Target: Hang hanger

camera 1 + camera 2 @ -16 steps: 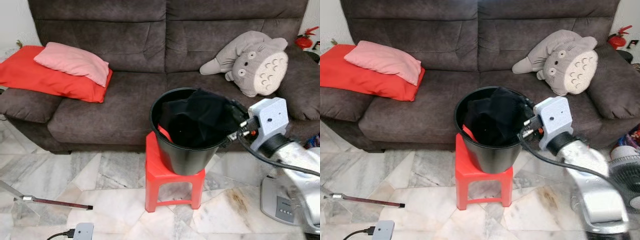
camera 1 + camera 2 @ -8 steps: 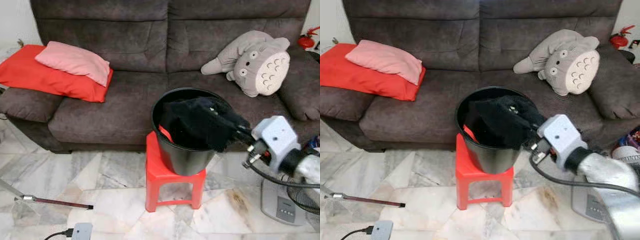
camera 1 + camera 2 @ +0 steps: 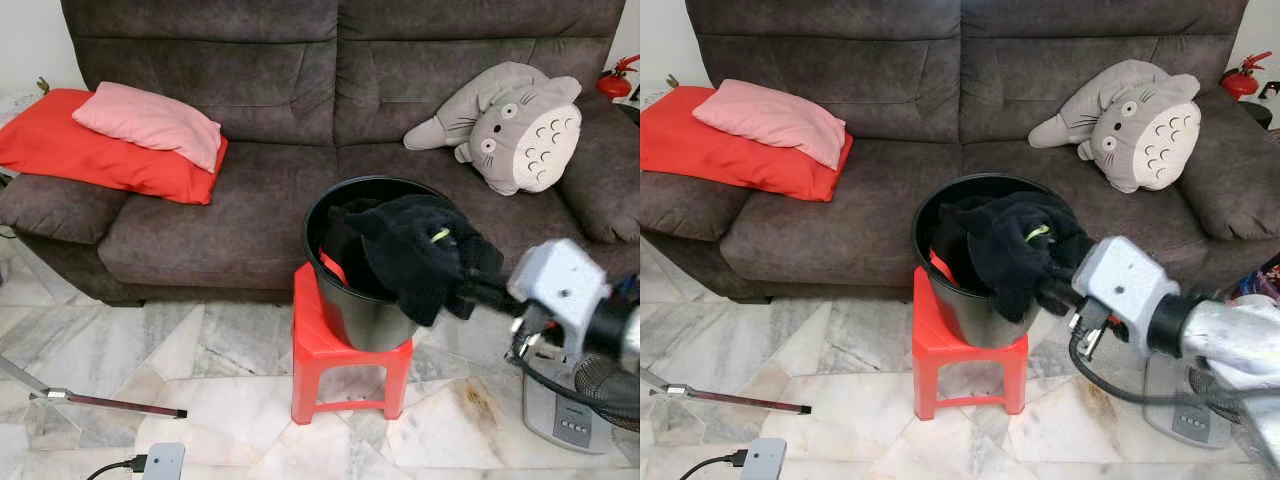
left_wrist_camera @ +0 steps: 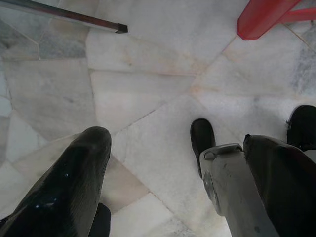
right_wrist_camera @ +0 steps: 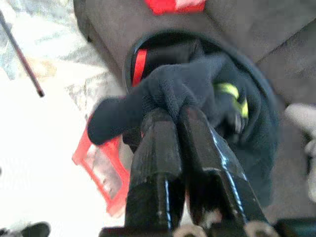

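Right wrist view: right gripper [image 5: 180, 116] clamped on dark garment [image 3: 420, 255], half lifted from black bucket [image 3: 350, 310] on red stool [image 3: 330, 365]. Hanging not yet begun, seemingly.

Fuzzy black cloth [image 3: 420, 255] spills over the glossy black plastic bucket [image 3: 352, 305]; smooth red plastic stool [image 3: 335, 355] beneath, polished marble floor [image 3: 210, 370], matt suede-like sofa [image 3: 250, 100] behind.

No words, brands, numbers or signs can be read anywhere. The yellow-green tag [image 3: 1038, 233] on the dark garment [image 3: 1015, 250] is too small to show any print.
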`<state>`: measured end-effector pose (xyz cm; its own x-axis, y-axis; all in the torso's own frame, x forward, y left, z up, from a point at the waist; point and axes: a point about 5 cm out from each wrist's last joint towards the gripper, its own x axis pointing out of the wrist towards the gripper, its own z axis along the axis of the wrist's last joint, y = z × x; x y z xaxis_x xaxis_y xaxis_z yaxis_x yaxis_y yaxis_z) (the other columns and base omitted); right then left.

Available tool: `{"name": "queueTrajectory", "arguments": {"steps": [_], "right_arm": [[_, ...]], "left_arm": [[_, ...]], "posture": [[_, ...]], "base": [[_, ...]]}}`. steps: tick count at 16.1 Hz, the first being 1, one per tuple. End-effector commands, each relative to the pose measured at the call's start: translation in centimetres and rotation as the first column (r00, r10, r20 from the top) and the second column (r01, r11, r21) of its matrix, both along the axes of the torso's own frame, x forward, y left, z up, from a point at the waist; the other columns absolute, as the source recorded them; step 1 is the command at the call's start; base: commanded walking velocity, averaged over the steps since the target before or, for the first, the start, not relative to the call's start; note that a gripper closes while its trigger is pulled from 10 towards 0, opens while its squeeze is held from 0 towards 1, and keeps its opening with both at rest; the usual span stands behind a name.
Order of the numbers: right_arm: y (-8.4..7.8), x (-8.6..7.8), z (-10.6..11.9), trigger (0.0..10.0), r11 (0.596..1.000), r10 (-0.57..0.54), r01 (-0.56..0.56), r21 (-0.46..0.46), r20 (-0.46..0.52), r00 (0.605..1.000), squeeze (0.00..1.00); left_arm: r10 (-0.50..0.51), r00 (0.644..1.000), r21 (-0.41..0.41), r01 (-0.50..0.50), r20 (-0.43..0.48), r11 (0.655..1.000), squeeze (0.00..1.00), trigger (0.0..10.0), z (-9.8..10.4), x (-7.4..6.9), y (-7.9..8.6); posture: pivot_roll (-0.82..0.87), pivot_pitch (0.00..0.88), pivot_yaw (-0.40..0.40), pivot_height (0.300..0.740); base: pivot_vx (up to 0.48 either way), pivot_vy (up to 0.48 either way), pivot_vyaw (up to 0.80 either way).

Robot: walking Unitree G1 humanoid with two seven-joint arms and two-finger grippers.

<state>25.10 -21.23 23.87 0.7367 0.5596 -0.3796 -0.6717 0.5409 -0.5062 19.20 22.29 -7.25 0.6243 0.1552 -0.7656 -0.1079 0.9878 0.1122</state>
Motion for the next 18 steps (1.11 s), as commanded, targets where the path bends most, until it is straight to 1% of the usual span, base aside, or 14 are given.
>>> {"name": "queueTrajectory", "arguments": {"steps": [1, 4, 5, 6, 7, 9, 10, 11, 12, 13, 14, 15, 16, 18], "right_arm": [[0.0, 0.0, -0.2, 0.0, 1.0, 0.008, -0.008, -0.023, -0.002, 1.0, 0.0], [-1.0, 0.9, -1.0, 0.0, 0.999, -0.03, 0.029, -0.021, -0.019, 0.999, 0.0], [-1.9, 2.1, -2.4, 0.0, 0.999, -0.047, 0.046, -0.022, -0.048, 0.998, 0.0], [-2.2, 2.8, -2.9, 0.0, 0.998, -0.065, 0.064, -0.023, -0.051, 0.997, 0.0], [-2.5, 3.6, -3.0, 0.0, 0.996, -0.092, 0.091, -0.023, -0.03, 0.995, 0.0], [-2.5, 5.1, -3.0, 0.0, 0.994, -0.108, 0.108, 0.002, 0.013, 0.994, 0.0], [-2.4, 6.2, -3.1, 0.0, 0.993, -0.116, 0.114, 0.035, 0.035, 0.993, 0.0], [-2.2, 6.7, -3.4, 0.0, 0.993, -0.114, 0.112, 0.044, 0.038, 0.993, 0.0], [-1.4, 7.0, -3.6, 0.0, 0.995, -0.061, 0.058, 0.081, 0.041, 0.997, 0.0], [-0.2, 7.1, -3.8, 0.0, 0.991, 0.026, -0.032, 0.129, 0.041, 0.999, 0.0], [0.4, 7.0, -3.9, 0.0, 0.987, 0.071, -0.075, 0.144, 0.033, 0.997, 0.0], [2.0, 6.7, -5.3, 9.7, 0.973, 0.192, -0.185, 0.134, -0.038, 0.981, 0.0], [2.6, 6.7, -6.0, 10.0, 0.969, 0.226, -0.22, 0.109, -0.047, 0.973, 0.0], [3.0, 6.9, -6.9, 10.0, 0.968, 0.236, -0.228, 0.108, -0.073, 0.969, 0.0]], "left_arm": [[0.016, 0.999, -0.004, -0.017, -0.037, 1.0, 0.0, 10.0, -0.5, -1.0, 0.2], [0.016, 0.999, -0.004, -0.016, -0.045, 1.0, 0.0, 10.0, -0.6, -1.3, 0.2], [0.015, 0.999, -0.003, -0.015, -0.047, 1.0, 0.0, 10.0, -0.6, -1.3, 0.3], [0.015, 0.999, -0.002, -0.015, -0.047, 1.0, 0.0, 10.0, -0.6, -1.4, 0.3], [0.016, 0.999, 0.0, -0.016, -0.046, 1.0, 0.0, 10.0, -0.6, -1.4, 0.4], [0.018, 0.999, 0.003, -0.018, -0.045, 1.0, 0.0, 10.0, -0.6, -1.4, 0.6], [0.021, 0.999, 0.007, -0.02, -0.045, 1.0, 0.0, 10.0, -0.6, -1.4, 0.7], [0.022, 0.999, 0.009, -0.021, -0.045, 1.0, 0.0, 10.0, -0.5, -1.4, 0.8], [0.023, 0.999, 0.011, -0.022, -0.045, 1.0, 0.0, 10.0, -0.5, -1.4, 0.9], [0.024, 0.999, 0.014, -0.023, -0.044, 1.0, 0.0, 10.0, -0.5, -1.4, 1.0], [0.024, 0.999, 0.015, -0.024, -0.044, 1.0, 0.0, 10.0, -0.5, -1.4, 1.0], [0.025, 0.999, 0.016, -0.024, -0.043, 1.0, 0.0, 10.0, -0.5, -1.4, 1.0], [0.025, 0.999, 0.016, -0.025, -0.043, 1.0, 0.0, 10.0, -0.5, -1.4, 1.0], [0.026, 0.999, 0.016, -0.026, -0.042, 1.0, 0.0, 10.0, -0.5, -1.4, 1.0]], "posture": [[-0.19, 0.178, 0.026, 0.74], [-0.19, 0.183, 0.031, 0.74], [-0.19, 0.184, 0.03, 0.74], [-0.17, 0.184, 0.03, 0.74], [-0.17, 0.184, 0.032, 0.74], [-0.16, 0.185, 0.035, 0.74], [-0.16, 0.185, 0.037, 0.74], [-0.15, 0.185, 0.037, 0.74], [-0.15, 0.185, 0.039, 0.74], [-0.15, 0.185, 0.041, 0.74], [-0.14, 0.186, 0.042, 0.74], [-0.14, 0.185, 0.043, 0.74], [-0.14, 0.186, 0.044, 0.74], [-0.13, 0.187, 0.044, 0.74]], "base": [[0.0, 0.0, 0.0], [0.0, 0.0, 0.0], [0.0, 0.0, 0.0], [0.0, 0.0, 0.0], [0.0, 0.0, 0.0], [0.0, 0.0, 0.0], [0.0, 0.0, 0.0], [0.0, 0.0, 0.0], [0.0, 0.0, 0.0], [0.0, 0.0, 0.0], [0.0, 0.0, 0.0], [0.0, 0.0, 0.0], [0.0, 0.0, 0.0], [0.0, 0.0, 0.0]]}}
